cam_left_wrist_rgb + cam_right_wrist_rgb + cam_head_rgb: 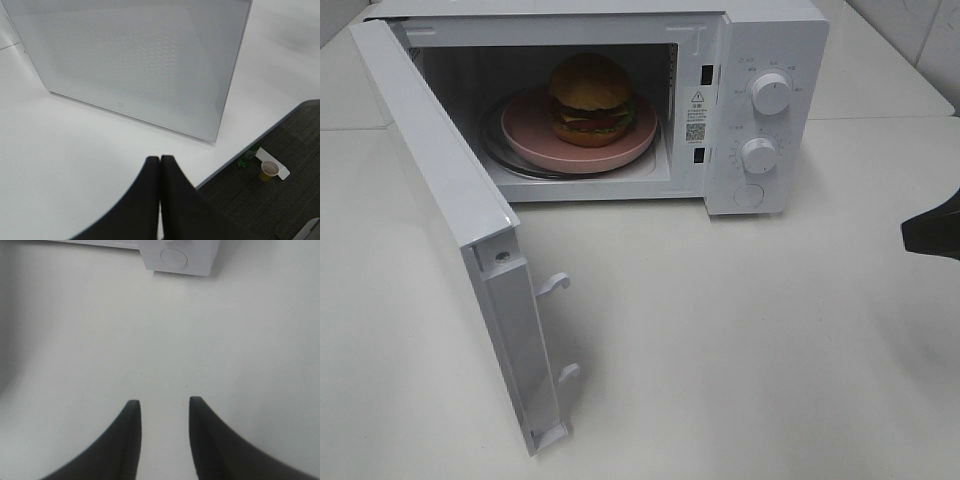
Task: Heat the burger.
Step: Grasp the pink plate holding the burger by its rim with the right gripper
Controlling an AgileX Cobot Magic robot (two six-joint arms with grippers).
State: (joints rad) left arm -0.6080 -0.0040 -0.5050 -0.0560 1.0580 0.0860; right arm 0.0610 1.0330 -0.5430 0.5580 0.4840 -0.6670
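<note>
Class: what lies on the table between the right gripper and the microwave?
Only bare white tabletop between right gripper and microwave; the right wrist view shows it.

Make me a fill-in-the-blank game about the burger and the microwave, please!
1. The burger sits on a pink ____ inside the microwave.
2. The microwave's door is swung ____.
3. The left end effector has its jaws pressed ____.
4. The right end effector has its jaws apart and holds ____.

Missing words: plate, open, shut, nothing.
</note>
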